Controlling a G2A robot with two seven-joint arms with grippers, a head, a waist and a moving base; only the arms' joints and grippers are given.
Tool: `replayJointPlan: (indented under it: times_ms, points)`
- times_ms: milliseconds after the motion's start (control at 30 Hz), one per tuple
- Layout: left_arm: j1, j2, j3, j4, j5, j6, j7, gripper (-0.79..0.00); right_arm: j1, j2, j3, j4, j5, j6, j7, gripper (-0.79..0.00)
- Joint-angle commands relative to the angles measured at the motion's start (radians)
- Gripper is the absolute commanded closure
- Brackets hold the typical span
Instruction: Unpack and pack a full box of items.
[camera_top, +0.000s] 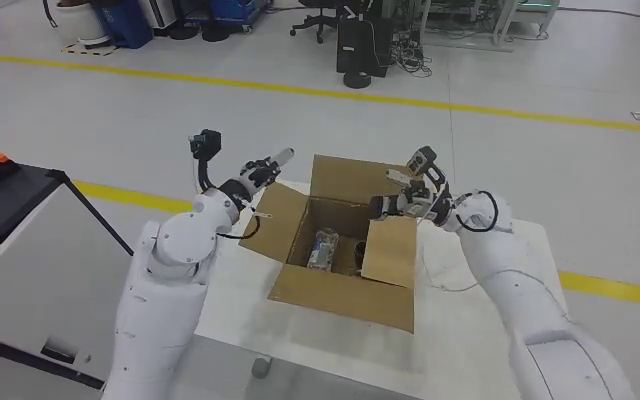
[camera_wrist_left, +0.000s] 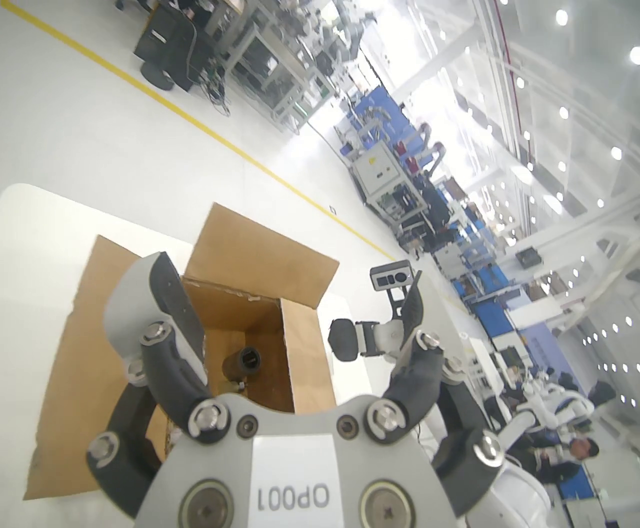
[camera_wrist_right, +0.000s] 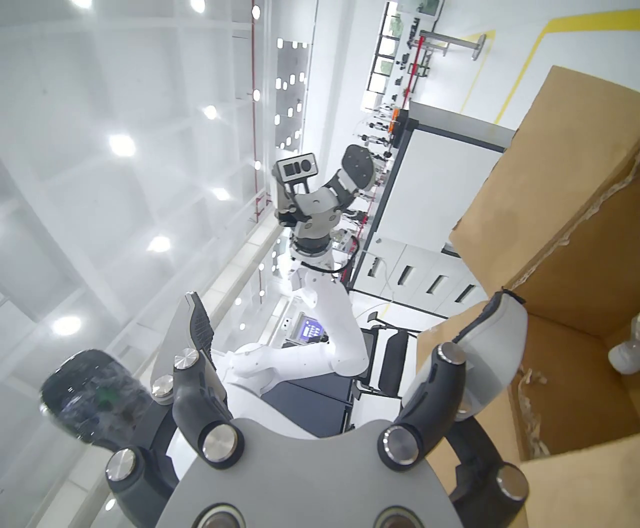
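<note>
Our left gripper (camera_top: 272, 163) hangs open and empty beside the left flap (camera_top: 268, 222) of the cardboard box (camera_top: 340, 292), a clear bottle (camera_top: 322, 248) and dark cylinder (camera_wrist_left: 243, 362) lie inside, and our right gripper (camera_top: 385, 195), also open, hovers by the right flap (camera_top: 392, 250): unpacking likely begins by reaching in.

- A white table (camera_top: 452, 345) stands on a pale grey floor (camera_top: 150, 120).
- Two yellow lines cross the floor, a far line (camera_top: 300, 90) beyond the table and a near line (camera_top: 110, 192) closer in.
- A black office chair (camera_top: 318, 15) and dark equipment (camera_top: 358, 50) sit past the far line.
- Blue containers (camera_top: 128, 22) stand nearby.
- A white cabinet (camera_top: 40, 270) with a dark frame stands beside the table.
</note>
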Motion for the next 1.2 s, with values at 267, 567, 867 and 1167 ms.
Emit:
replayJointPlan:
  times_ms: [267, 567, 867, 1167]
  points:
    - [-0.146, -0.017, 0.161, 0.234, -0.074, -0.100, -0.117, -0.785, -0.375, 0.144, 0.374, -0.379, 0.033, 0.164, -0.025, -0.785]
    - [-0.223, -0.029, 0.243, 0.384, -0.160, -0.177, -0.280, -0.785, -0.493, 0.168, 0.489, -0.449, 0.037, 0.110, -0.118, -0.785]
    - [-0.223, -0.029, 0.243, 0.384, -0.160, -0.177, -0.280, -0.785, -0.493, 0.168, 0.489, -0.449, 0.037, 0.110, -0.118, -0.785]
    - [-0.260, -0.047, 0.331, 0.525, -0.130, -0.185, -0.224, -0.785, -0.550, 0.186, 0.568, -0.446, 0.060, 0.145, -0.211, -0.785]
